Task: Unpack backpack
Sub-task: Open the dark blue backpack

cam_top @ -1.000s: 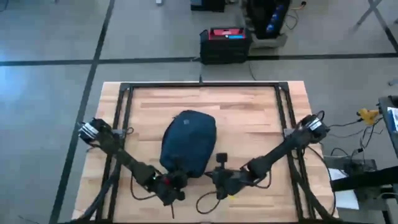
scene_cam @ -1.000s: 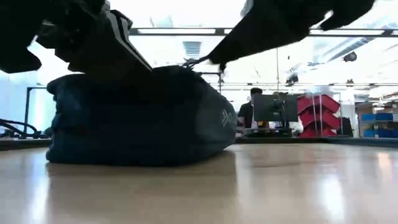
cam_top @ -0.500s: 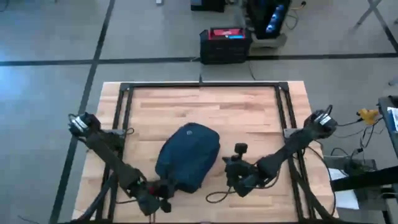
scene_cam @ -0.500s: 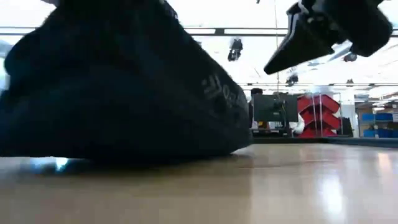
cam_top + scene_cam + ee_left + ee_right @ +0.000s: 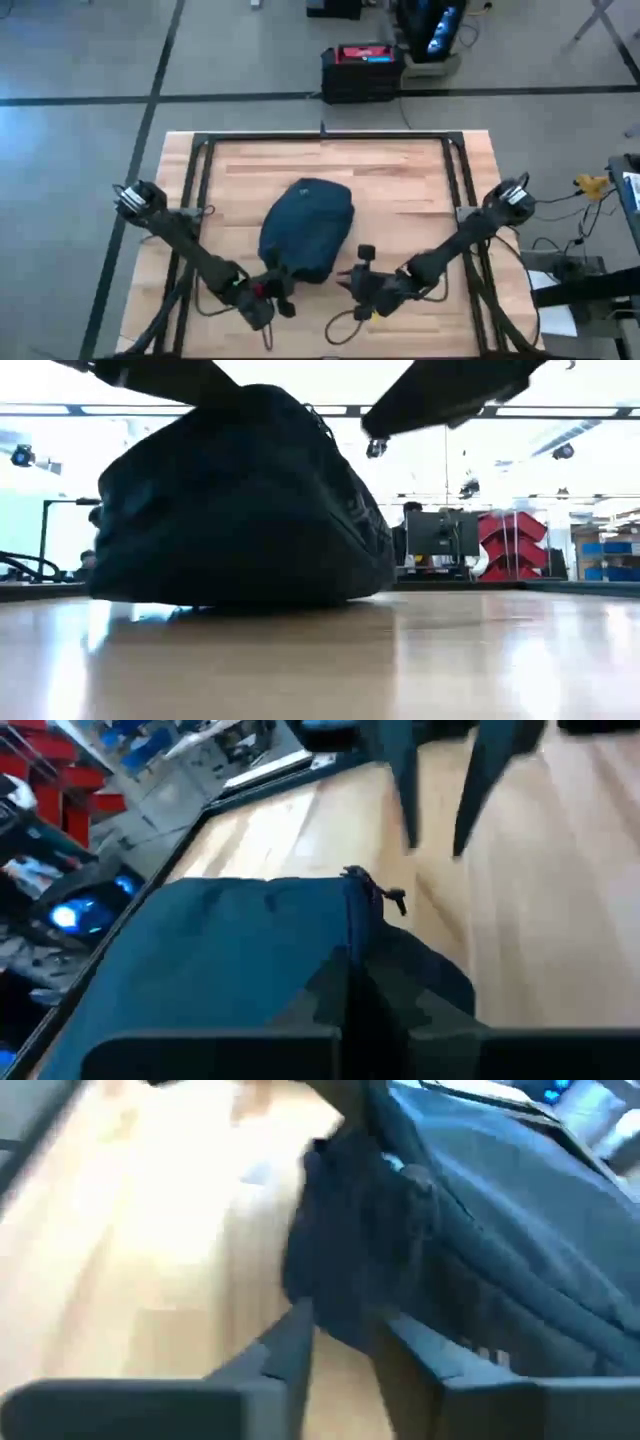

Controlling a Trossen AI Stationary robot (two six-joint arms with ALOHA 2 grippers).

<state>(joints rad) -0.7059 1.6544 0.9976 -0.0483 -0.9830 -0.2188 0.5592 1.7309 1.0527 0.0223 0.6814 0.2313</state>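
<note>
Since half a second ago the right gripper (image 5: 352,283) has swung back in toward the backpack's (image 5: 306,230) near right corner, and the bag has settled slightly farther back than where it sat. That gripper's fingers (image 5: 292,1348) now stand a little apart, with a dark fold of the bag between and just past them; whether they pinch it I cannot tell. The left gripper (image 5: 276,297) is closed, its fingers (image 5: 345,995) pressed together on a seam of fabric at the bag's near left edge, just short of a small zipper pull (image 5: 396,901).

By my reading the unpacking has barely begun: nothing lies on the table (image 5: 400,180) beside the bag, no opening shows in any view, and whatever is inside remains hidden. Opening the zipper and lifting out the contents are all left to do.

The backpack sits near the middle of the table, slightly toward the near edge. It is dark navy woven cloth, soft and rounded, humped like a dome in the low view (image 5: 240,500), with a stitched seam ridge and a faint light logo on its side. The table is pale, smooth wood planking inside a black metal frame (image 5: 325,138).
</note>
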